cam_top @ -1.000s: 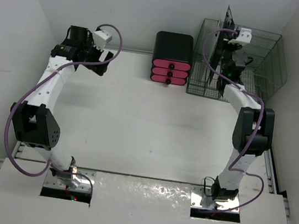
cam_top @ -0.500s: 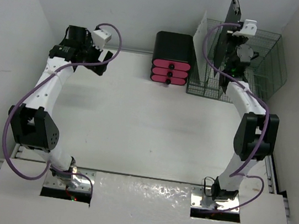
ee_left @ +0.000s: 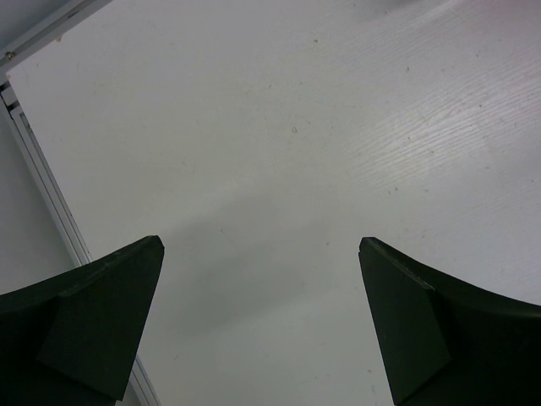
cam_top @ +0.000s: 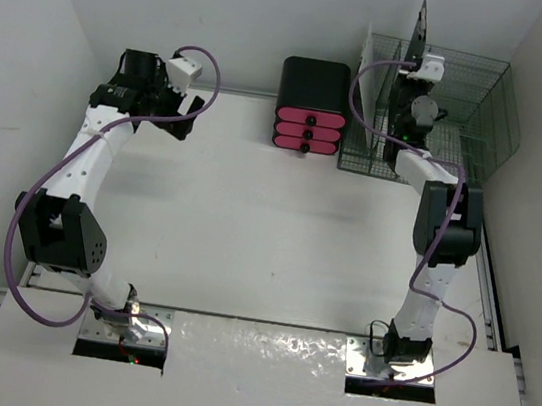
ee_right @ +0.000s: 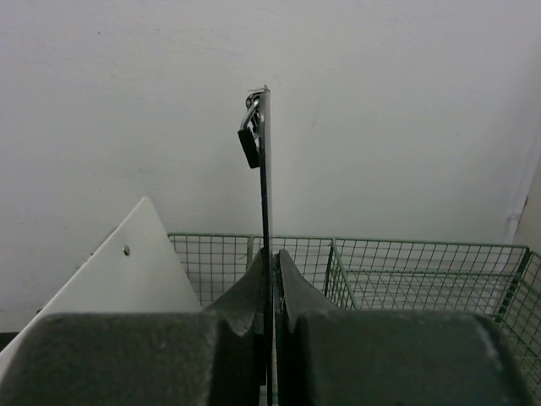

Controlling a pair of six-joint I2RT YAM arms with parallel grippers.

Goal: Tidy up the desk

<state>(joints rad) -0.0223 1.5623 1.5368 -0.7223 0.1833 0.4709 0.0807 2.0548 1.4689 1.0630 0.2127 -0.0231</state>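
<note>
Right wrist view, right hand point(ee_right: 269, 254) pinching clipboard point(ee_right: 265, 190) edge-on, base hidden, left hand point(ee_left: 260, 245) spread

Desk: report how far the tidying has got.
Done: only the drawer unit and wire rack show on the desk, with a white sheet leaning at the rack's left side. In hand: the right gripper is shut on the clipboard, upright over the rack. The left gripper hangs open, empty. Left: probably seating the clipboard and letting go.

Light was bright, even. Soft shadow lay on bench point(ee_left: 355, 101) beneath my left end effector point(ee_left: 260, 245); near plate point(cam_top: 261, 348) glared.
</note>
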